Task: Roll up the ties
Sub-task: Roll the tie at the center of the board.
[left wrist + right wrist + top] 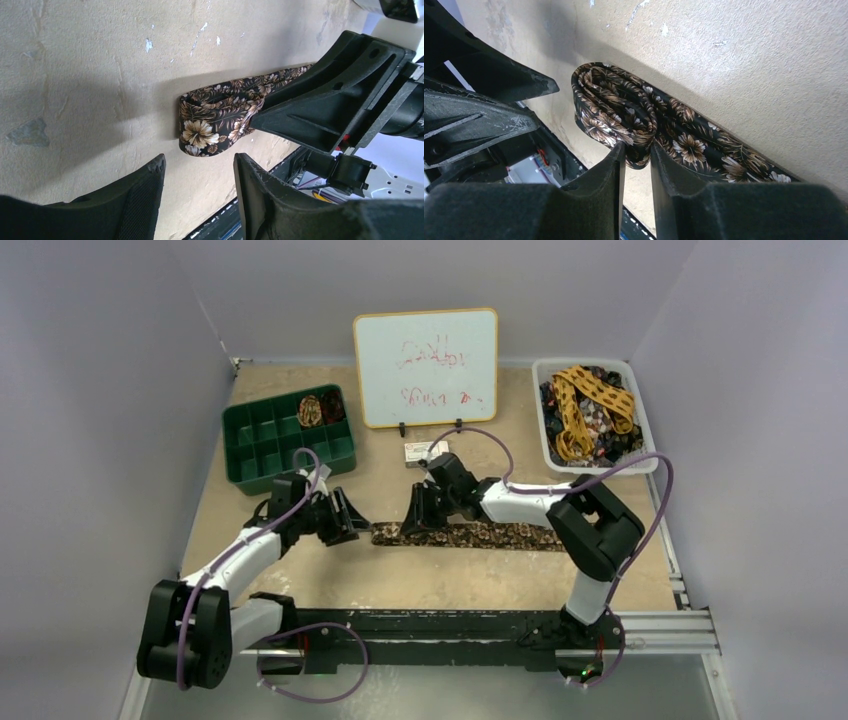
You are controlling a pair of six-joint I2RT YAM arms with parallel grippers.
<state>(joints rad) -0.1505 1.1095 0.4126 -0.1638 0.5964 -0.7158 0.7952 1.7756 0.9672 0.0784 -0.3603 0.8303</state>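
Black fingers of the left gripper [197, 160] stand apart, empty, just beside the started roll of the tie [470, 535] mid-table. The right gripper [638, 149] straddles the roll's edge — pinching or loosening, I cannot tell. Next, I judge: turn the roll along the flat length. Only the top view shows a rolled tie [312, 410] in the far green tray [232, 445].

place: robotics lab test cell | evidence: plain pale partition walls [100, 390] boxing in a scuffed tan bench [450, 580] | robot arms [240, 555] bolted to black rail [450, 625] | scribbled whiteboard [425, 340] | green divided tray [232, 445] | white bin [543, 410]
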